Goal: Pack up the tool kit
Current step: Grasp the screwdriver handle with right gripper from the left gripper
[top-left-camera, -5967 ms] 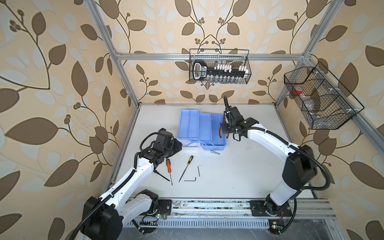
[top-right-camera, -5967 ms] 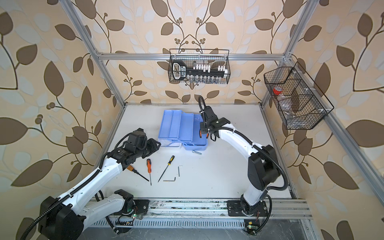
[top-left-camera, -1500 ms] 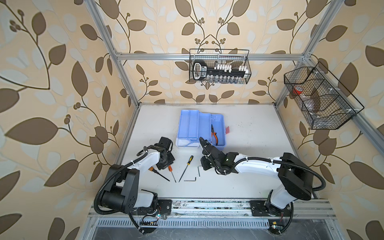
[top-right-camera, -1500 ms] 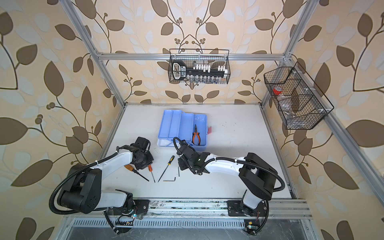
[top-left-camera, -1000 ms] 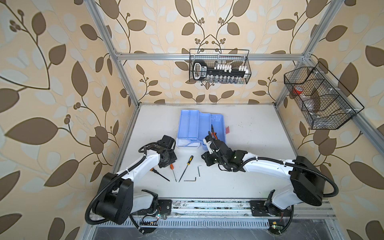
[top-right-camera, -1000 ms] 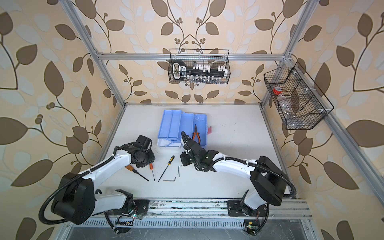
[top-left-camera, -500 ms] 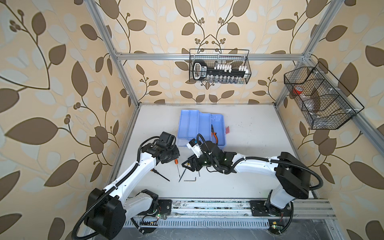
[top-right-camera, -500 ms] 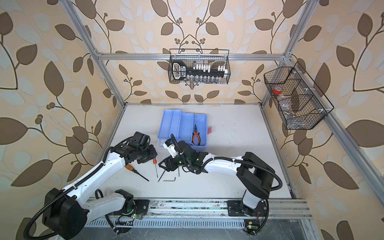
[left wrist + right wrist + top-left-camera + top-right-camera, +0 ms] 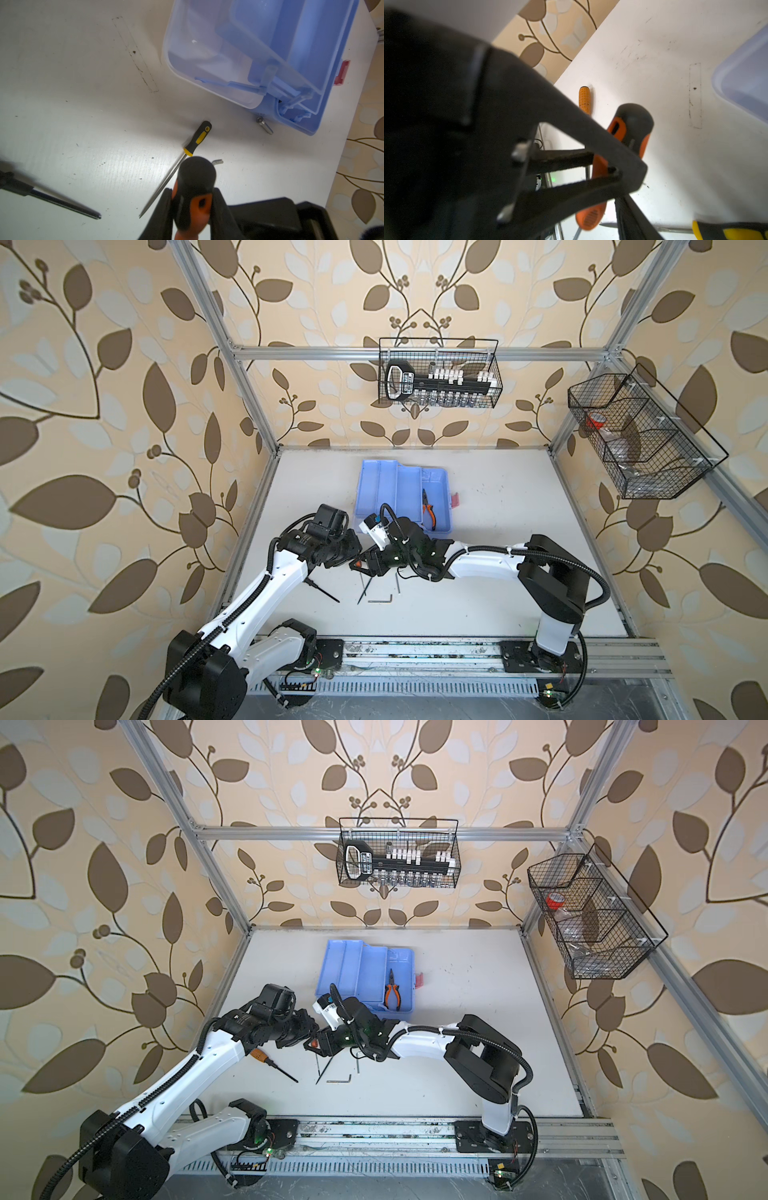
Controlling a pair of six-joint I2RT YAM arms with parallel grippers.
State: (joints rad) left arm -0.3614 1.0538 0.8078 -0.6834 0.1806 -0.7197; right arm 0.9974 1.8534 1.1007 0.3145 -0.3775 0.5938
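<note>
Screwdriver up off the worktop (image 9: 498,572), both arms meeting over it
Your left gripper (image 9: 191,193) is clamped narrow on the orange-black screwdriver (image 9: 195,176), which lay flat a moment ago. Your right gripper (image 9: 369,568) has swung over from the tool kit to face it, and it is half open and closing. I read this as a pass. In a top view the tool kit (image 9: 409,489) lies open at one o'clock from them with the pliers (image 9: 429,512) inside, while the yellow-black screwdriver (image 9: 198,137) and hex keys (image 9: 381,600) wait at six o'clock
</note>
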